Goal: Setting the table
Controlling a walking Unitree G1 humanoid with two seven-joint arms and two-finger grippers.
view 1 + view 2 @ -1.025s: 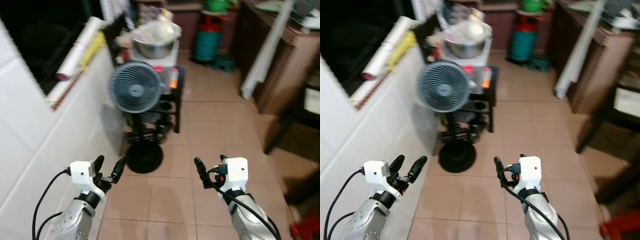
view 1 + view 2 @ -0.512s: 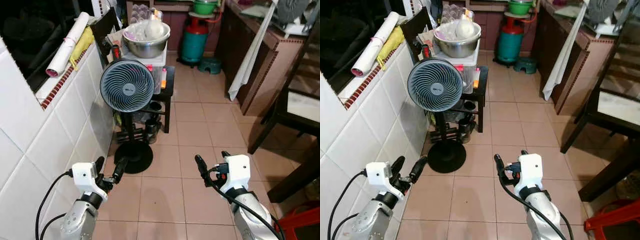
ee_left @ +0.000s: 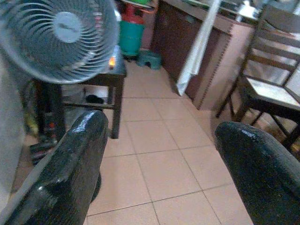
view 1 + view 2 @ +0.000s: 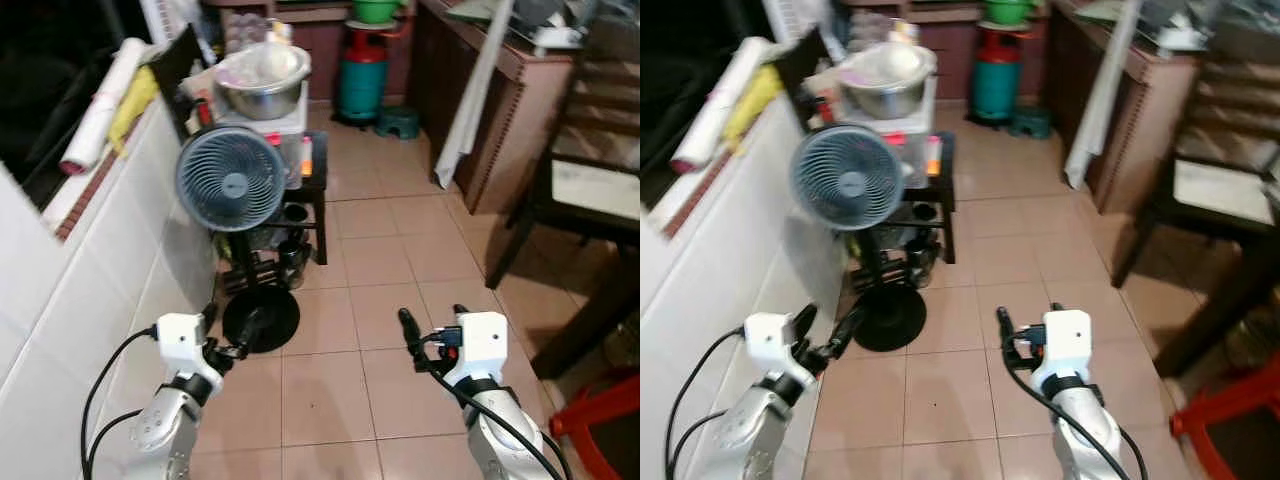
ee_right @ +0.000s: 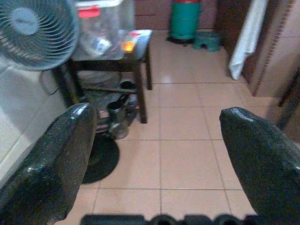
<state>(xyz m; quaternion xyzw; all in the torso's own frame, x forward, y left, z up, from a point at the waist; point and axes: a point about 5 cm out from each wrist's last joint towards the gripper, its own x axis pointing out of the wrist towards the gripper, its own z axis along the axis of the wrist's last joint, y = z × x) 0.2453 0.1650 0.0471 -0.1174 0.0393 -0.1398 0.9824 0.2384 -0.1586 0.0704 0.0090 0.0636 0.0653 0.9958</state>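
A: Table? Dark wooden table off to the right, pale top, dark legs down to the tiles. Slat-backed chair right by it, seat light-coloured.

B: Grippers?

A: Both held up low and forward over the floor, nothing in either. Left gripper spread wide, black fingers well apart, close to the white tiled wall. Right gripper likewise splayed, fingers apart, over bare tile.

B: Containers, then?

A: Big steel bowl up on a clear plastic bin, pale rounded items heaped inside, too blurred to name. Bin sitting on a small dark side table; cups or jars on the shelf underneath, hard to make out. Green gas cylinder farther back, green bowl on top of it, small green stool just beside.

B: And the room?

A: Blue-grey pedestal fan on a round black base, just in front of the side table. White roll and yellow cloth lying on the wall ledge. Brown counter along the right, white cloth hanging against it. Red plastic stool at the near right corner. Tan tiled floor throughout.
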